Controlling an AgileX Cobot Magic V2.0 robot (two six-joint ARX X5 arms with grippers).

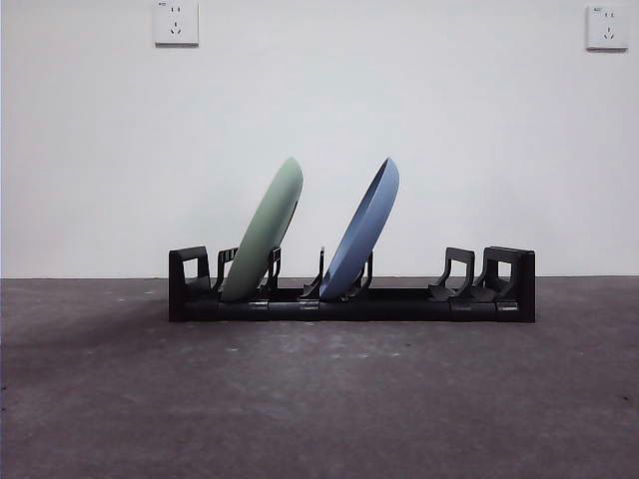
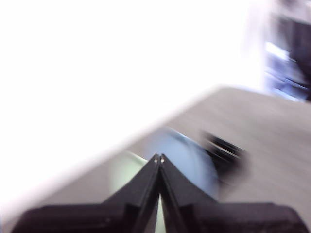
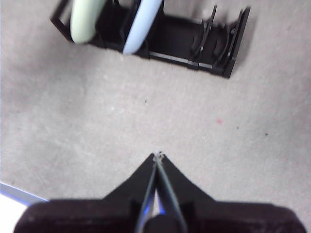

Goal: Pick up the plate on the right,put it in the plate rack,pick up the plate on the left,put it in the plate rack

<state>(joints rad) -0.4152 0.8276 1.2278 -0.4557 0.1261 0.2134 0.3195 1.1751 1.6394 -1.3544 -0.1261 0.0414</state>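
Grey, rough table top, spread across the whole lower part of the front view and met behind by a plain white wall.

Black plastic plate rack, long and low, is set on the table across the front view, with blocky ends and pairs of upright curved prongs. The prongs at one end are seen unoccupied.

Green plate is stood on edge in the rack near one blocky end and is tilted, its upper rim leaning toward the other plate.

Blue plate is stood on edge in the next occupied slot, near the rack's middle, tilted the same way. The two plates are kept apart by the prongs.

Right gripper is held over bare table, well apart from the rack, with its jaws pressed together and nothing between them.

Left gripper is shown in a blurred wrist picture with its jaw tips meeting and nothing gripped; both plates and the rack are made out beyond it.

Two white wall sockets are fixed high on the wall.
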